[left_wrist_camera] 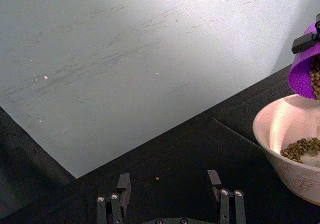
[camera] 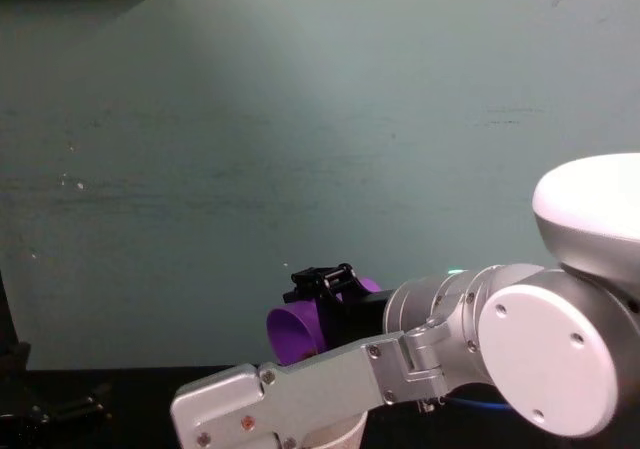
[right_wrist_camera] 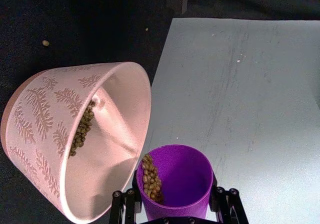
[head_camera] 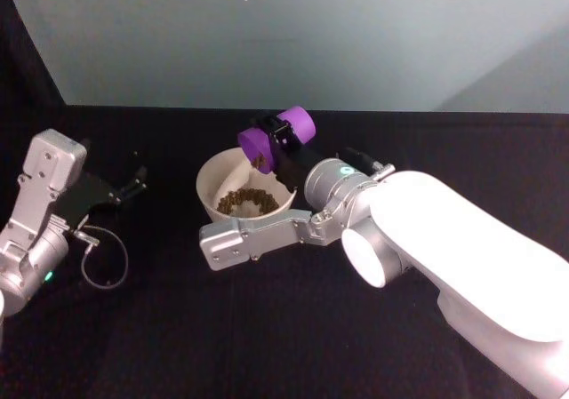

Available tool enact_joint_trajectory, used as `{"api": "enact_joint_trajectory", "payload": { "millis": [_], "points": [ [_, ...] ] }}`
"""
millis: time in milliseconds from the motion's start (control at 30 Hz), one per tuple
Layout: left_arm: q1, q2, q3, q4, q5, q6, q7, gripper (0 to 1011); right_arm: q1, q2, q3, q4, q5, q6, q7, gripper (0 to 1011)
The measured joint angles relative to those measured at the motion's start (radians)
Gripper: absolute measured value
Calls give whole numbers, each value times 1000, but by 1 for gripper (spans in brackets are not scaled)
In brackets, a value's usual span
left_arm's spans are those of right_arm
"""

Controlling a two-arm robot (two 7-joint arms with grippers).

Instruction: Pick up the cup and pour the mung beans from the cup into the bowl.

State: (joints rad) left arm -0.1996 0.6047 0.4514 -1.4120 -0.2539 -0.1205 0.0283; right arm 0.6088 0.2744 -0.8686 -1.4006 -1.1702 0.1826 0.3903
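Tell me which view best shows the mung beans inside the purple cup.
Right wrist view: it looks into the small purple plastic cup, tiny brownish-green mung beans heaped along one wall. Left wrist view catches some at its mouth; head view, a speck.

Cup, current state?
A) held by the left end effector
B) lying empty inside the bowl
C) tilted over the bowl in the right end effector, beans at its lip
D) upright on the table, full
C: the cup is tipped mouth-down over the bowl, clamped in the right end effector, with mung beans at its lower lip. The left end effector sits open, off to the left.
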Motion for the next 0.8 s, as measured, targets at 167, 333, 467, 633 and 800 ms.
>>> {"api": "enact_joint_trajectory", "payload": {
  "millis": [167,333,467,633,800],
  "points": [
    [0,0,0,0,0,0,0,1000,2,2,-6,-4,-11,1,-1,732],
    [0,0,0,0,0,0,0,1000,8,6,-19,-9,-33,5,0,732],
    [0,0,0,0,0,0,0,1000,13,10,-32,-15,-59,12,8,732],
    [0,0,0,0,0,0,0,1000,26,19,-65,-19,-125,29,29,732],
    [0,0,0,0,0,0,0,1000,37,23,-94,-20,-180,38,43,732]
  ]
}}
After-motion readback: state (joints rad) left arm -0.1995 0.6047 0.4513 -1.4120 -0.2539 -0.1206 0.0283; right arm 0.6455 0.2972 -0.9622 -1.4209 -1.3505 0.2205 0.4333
